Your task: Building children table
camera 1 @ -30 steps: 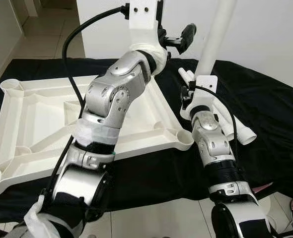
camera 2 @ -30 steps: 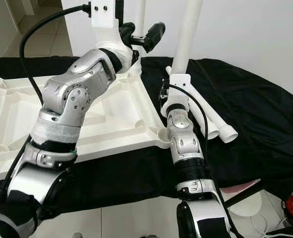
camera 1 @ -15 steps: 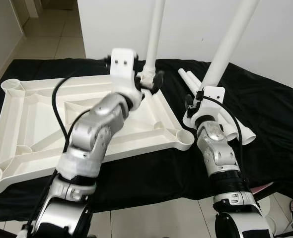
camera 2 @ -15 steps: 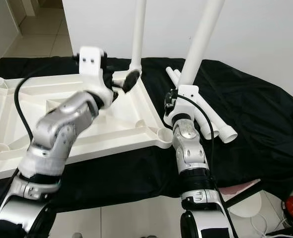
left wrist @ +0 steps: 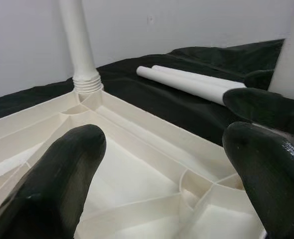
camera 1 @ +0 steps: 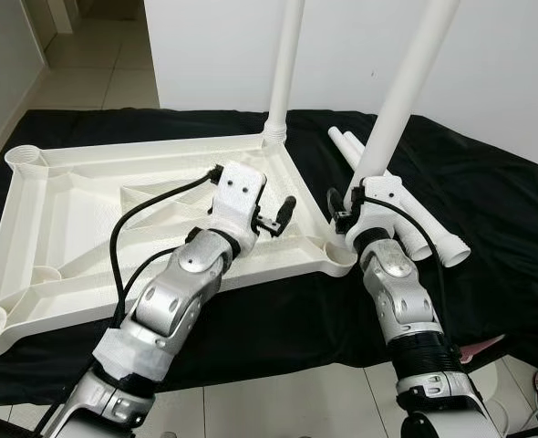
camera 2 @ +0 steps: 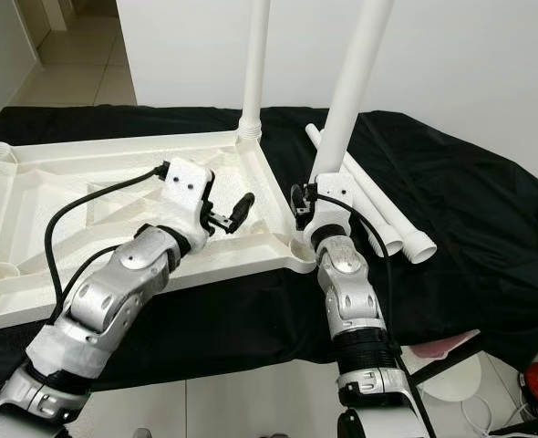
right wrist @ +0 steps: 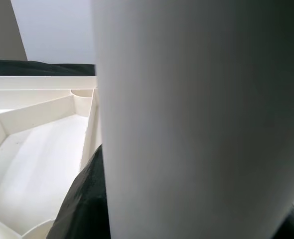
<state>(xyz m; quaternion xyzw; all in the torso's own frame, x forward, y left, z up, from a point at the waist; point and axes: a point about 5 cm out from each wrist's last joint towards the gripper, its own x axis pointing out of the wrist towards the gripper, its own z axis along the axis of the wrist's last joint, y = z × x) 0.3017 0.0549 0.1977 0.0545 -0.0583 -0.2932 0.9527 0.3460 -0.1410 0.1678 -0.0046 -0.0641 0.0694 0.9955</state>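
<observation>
Nearest the robot, the right gripper (camera 1: 349,208) is clamped on a white table leg (camera 1: 406,89) that stands tilted over the near right corner socket (camera 1: 340,257) of the upturned white tabletop (camera 1: 77,219), while the left gripper (camera 1: 283,215) hovers over the tabletop's right side with its fingers (left wrist: 62,174) apart and holding nothing. Farther back, a second leg (camera 1: 285,64) stands upright in the far right corner socket. Two loose legs (camera 1: 424,224) lie on the black cloth (camera 1: 488,201) just right of the tabletop.

No text, label, brand, number or sign can be read anywhere in these views; the white plastic parts and the black cloth show plain, unmarked surfaces.
</observation>
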